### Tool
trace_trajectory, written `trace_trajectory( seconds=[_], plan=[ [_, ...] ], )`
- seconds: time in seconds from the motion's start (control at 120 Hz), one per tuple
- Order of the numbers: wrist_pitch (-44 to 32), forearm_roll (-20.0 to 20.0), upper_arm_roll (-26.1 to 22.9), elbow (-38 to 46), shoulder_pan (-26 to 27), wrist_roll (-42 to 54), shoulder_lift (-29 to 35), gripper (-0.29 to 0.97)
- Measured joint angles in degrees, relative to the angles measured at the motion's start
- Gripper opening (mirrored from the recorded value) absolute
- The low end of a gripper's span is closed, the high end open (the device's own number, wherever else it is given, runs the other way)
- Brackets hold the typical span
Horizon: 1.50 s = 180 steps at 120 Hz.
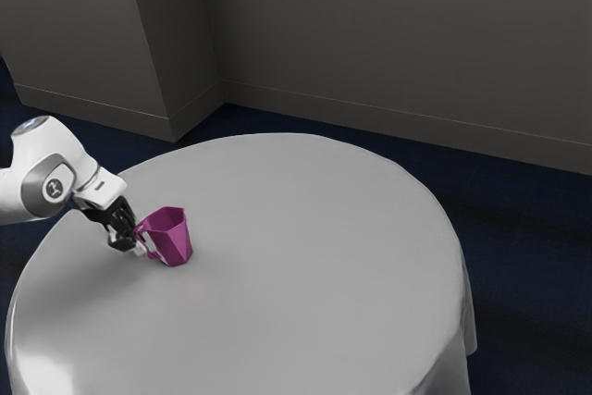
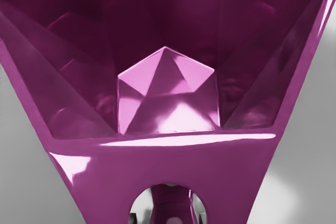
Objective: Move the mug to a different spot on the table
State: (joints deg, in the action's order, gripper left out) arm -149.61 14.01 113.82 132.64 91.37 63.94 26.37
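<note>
Magenta and glossy, hard-faceted like moulded plastic or glazed ceramic: the mug (image 1: 171, 238), on the round grey table (image 1: 324, 256), toward the exterior view's left, tilted a little with its rim leaning to the gripper (image 1: 132, 242). Black pincer clamped on the handle (image 2: 105, 182) from the arm's side, judging by that tilt and by the handle loop sitting right under the hand in the wrist view. Base touching the tabletop or hanging just above it: cannot tell.

Probably light and stiff, with no give in the walls. Slick skin, so liable to pivot about a narrow pinch if swung fast. Best held at the handle, or else across the rim. Wide flaring mouth over a narrow base, hence easy to tip if set down crooked.

Around the mug, broad bare tabletop toward the exterior view's right and toward the near edge, room enough for a new spot. Beyond the table, dark blue floor (image 1: 518, 201) and grey walls (image 1: 370, 25), well apart. Nothing in the way of a low, level carry.
</note>
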Motion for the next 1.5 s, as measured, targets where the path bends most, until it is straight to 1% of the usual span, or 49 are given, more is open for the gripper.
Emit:
trace_trajectory(
  seconds=[0.208, 0.408, 0.475, 0.542, 0.642, 0.808, 0.95, 1.158, 1.5],
  plan=[
    [-3.3, 0.3, 0.0, 0.3, 0.1, -0.1, 0.9, -0.02],
    [-11.4, 0.2, -0.3, 2.4, 0.0, 0.1, 1.2, -0.06],
    [-13.7, -0.7, -1.3, 3.5, -0.6, 0.2, 1.2, -0.06],
    [-15.4, -2.2, -3.3, 3.8, -1.3, 0.4, 1.2, -0.07],
    [-17.1, -5.6, -5.3, 3.9, -1.3, 0.7, 1.5, -0.06],
    [-18.3, -10.3, -6.6, 4.3, -0.7, 1.1, 3.1, -0.05],
    [-18.8, -12.4, -6.8, 5.1, 0.2, 1.4, 3.7, -0.06],
    [-19.2, -13.7, -7.6, 6.5, 0.5, 1.7, 4.2, -0.06],
    [-19.4, -15.6, -7.5, 7.1, 3.4, 1.9, 6.3, -0.05]
  ],
)
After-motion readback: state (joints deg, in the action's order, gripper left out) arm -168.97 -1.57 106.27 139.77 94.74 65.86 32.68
